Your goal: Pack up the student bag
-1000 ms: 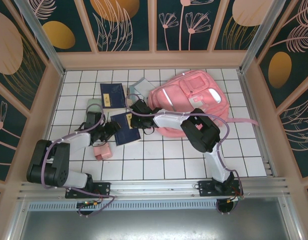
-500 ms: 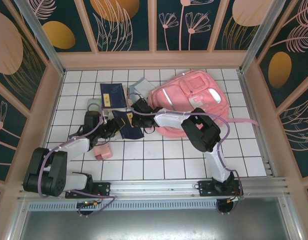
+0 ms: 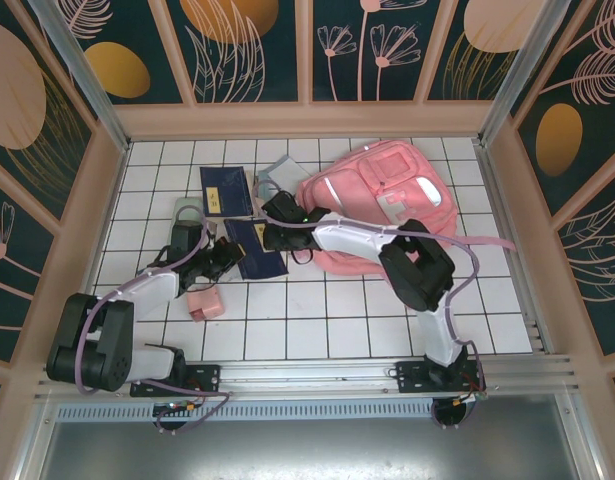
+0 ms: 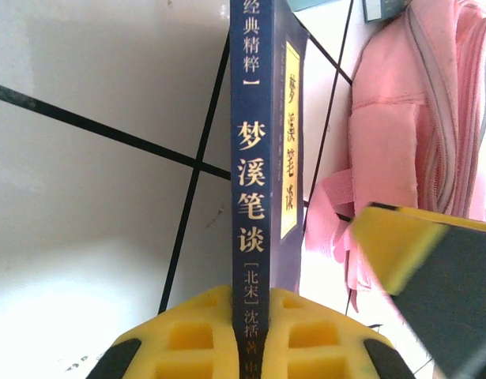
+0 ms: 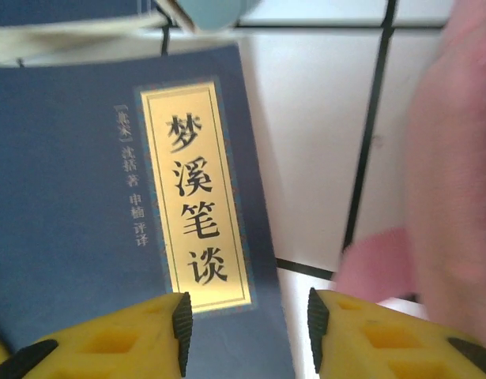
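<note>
The student bag, a big soft pink backpack, lies at the back right of the tiled table; its pink fabric also shows in the left wrist view and the right wrist view. A dark blue book with a gold title label lies just left of the bag. My left gripper is shut on the book's spine, with its yellow pads on either side. My right gripper hovers open over the book's cover, near the corner closest to the bag, gripping nothing.
A second blue book and a pale teal item lie behind the held book. A greenish item sits at the left and a small pink box near my left arm. A pink strap trails right.
The left gripper has shifted the book slightly toward the bag. The right arm's elbow has swung to the right, with its gripper staying over the book.
</note>
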### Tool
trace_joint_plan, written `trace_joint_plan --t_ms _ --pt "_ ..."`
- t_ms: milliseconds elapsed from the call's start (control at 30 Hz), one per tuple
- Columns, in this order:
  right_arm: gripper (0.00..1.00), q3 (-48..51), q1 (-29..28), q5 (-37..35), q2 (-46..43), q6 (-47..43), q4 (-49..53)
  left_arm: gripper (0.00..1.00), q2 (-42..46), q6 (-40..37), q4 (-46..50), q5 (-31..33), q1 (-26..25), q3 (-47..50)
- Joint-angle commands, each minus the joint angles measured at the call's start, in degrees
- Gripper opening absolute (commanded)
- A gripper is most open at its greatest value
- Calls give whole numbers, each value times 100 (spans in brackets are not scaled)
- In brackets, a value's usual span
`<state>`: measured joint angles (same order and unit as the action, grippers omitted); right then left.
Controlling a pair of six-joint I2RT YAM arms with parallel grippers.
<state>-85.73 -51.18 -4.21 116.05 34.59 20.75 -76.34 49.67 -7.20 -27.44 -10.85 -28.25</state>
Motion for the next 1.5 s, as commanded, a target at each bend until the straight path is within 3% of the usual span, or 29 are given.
trace_joint_plan --t_ms 0,133,367,700,800,867,1000,1467 --pt "49 -373 102 -879 -555 -628 769 0 205 -208 182 143 -21 -242" --pt "53 -348 323 -1593 -709 -1074 1178 0 266 -212 170 85 -18 -274" --pt "56 19 840 -1593 -585 -1731 1237 0 385 -159 115 -40 -22 -308" --pt "57 224 967 -1633 -180 -2026 1145 0 584 -142 165 -193 -22 -346" --pt "49 311 976 -1798 -87 -2129 1083 0 653 -115 180 -216 -22 -401" --pt "37 329 969 -1828 -67 -2233 1060 0 686 -111 187 -250 -22 -459" --pt "1 248 974 -1939 -259 -2340 1054 0 690 -101 120 -303 -22 -537" --pt "0 -1284 1057 -1992 -1234 -2437 1764 0 455 495 -632 -671 -35 -1129"
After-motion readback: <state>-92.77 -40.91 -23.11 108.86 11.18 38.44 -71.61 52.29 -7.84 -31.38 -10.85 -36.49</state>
